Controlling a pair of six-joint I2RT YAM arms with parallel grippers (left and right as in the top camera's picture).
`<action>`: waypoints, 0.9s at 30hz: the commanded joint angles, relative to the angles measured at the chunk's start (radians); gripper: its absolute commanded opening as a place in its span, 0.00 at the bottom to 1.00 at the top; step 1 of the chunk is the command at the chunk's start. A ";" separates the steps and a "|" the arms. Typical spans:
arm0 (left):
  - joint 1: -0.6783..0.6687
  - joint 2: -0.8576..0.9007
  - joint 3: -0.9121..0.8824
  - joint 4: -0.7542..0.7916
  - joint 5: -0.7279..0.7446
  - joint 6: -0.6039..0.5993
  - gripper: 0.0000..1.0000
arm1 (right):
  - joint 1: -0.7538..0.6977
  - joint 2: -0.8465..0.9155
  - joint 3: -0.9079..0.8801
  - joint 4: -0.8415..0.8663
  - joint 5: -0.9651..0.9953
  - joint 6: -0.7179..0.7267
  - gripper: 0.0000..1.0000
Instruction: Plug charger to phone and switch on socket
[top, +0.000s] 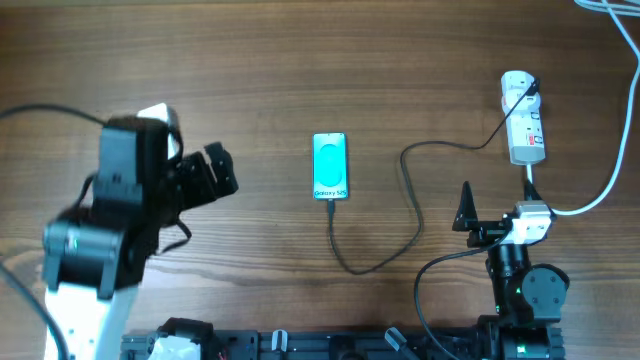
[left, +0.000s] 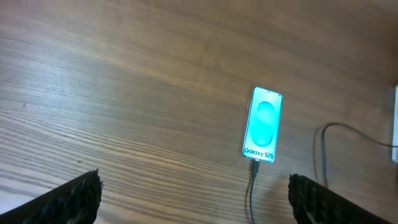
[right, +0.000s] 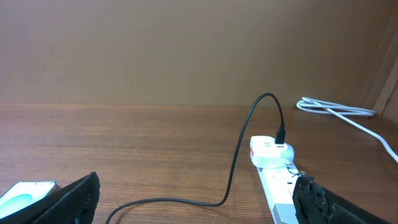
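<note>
The phone (top: 330, 167) lies flat mid-table with its cyan screen lit, seen too in the left wrist view as the phone (left: 263, 124). The charger (top: 412, 215), a thin black cable, meets the phone's near end, loops right and runs up to a white adapter (right: 270, 151) in the socket (top: 522, 118). My left gripper (top: 226, 170) is open, left of the phone and apart from it. My right gripper (top: 497, 208) is open just in front of the socket (right: 281, 190), holding nothing.
A thick white cord (top: 610, 150) runs from the socket's near end to the table's far right corner. The charger loop (top: 360, 268) lies between the two arms near the front edge.
</note>
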 joint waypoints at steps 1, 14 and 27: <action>0.018 -0.109 -0.194 0.160 0.011 0.037 1.00 | 0.007 -0.012 -0.002 0.003 0.013 -0.013 1.00; 0.081 -0.616 -0.642 0.572 0.179 0.254 1.00 | 0.007 -0.012 -0.002 0.003 0.013 -0.013 1.00; 0.154 -0.859 -0.886 0.736 0.194 0.241 1.00 | 0.007 -0.012 -0.002 0.003 0.014 -0.013 1.00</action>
